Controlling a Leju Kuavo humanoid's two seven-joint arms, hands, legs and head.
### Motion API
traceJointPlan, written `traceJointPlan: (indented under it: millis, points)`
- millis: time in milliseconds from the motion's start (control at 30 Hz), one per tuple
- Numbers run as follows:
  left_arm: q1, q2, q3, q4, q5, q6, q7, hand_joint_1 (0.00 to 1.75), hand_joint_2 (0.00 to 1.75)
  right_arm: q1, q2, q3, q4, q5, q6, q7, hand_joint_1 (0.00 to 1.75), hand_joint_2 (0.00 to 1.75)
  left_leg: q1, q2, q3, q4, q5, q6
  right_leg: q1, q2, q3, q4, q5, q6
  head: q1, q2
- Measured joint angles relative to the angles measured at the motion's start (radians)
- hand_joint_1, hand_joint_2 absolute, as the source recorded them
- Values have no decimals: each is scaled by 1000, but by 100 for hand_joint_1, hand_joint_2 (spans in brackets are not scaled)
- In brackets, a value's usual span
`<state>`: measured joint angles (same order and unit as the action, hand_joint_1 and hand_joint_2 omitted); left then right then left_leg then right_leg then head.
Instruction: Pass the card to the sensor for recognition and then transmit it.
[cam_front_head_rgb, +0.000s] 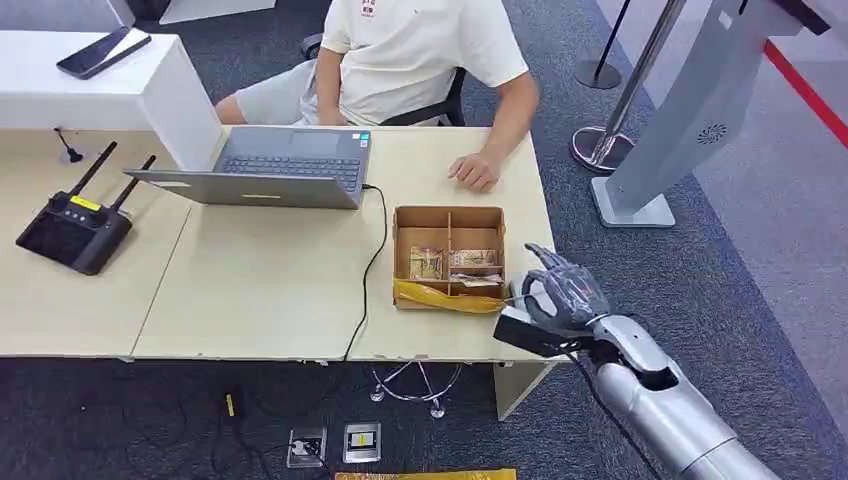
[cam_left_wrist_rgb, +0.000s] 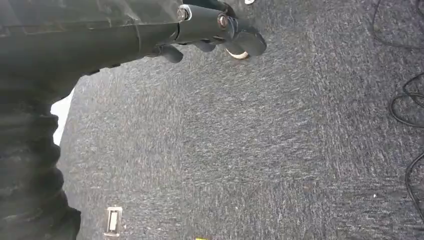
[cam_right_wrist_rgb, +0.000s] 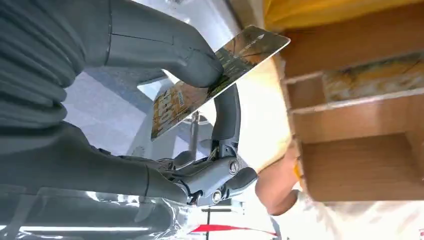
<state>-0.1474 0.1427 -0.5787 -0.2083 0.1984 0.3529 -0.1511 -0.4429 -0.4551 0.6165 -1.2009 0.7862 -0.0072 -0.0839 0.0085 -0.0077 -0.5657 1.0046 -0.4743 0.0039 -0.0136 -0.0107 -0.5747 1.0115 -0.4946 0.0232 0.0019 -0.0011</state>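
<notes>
Hovering off the desk corner, the right hand (cam_front_head_rgb: 563, 297) pinches a card (cam_right_wrist_rgb: 216, 82) thumb-to-finger; just beside it, a divided cardboard box (cam_front_head_rgb: 447, 215) holds more cards.

Head view looks down on the desk (cam_front_head_rgb: 270, 290); both wrist views sit close.

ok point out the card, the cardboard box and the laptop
card (cam_right_wrist_rgb: 220, 80), right wrist view, on its printed face
cardboard box (cam_front_head_rgb: 448, 213), head view, on its far rim
laptop (cam_front_head_rgb: 290, 165), head view, on its keyboard
</notes>
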Motion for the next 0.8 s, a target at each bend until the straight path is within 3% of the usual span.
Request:
traceJointPlan:
  millis: [533, 800]
  points:
    - [-1, -2, 0, 0, 1, -2, 0, 0, 175, -25, -1, -20, 39, 16, 13, -16, 175, 175, 0, 0, 0, 0, 0, 0, 0, 0, 0, 0, 0, 0, 0, 0]
    - [-2, -1, -10, -1, 1, -3, 0, 0, 175, -25, 6, -3, 54, 14, 91, -16, 175, 175, 0, 0, 0, 0, 0, 0, 0, 0, 0, 0, 0, 0, 0, 0]
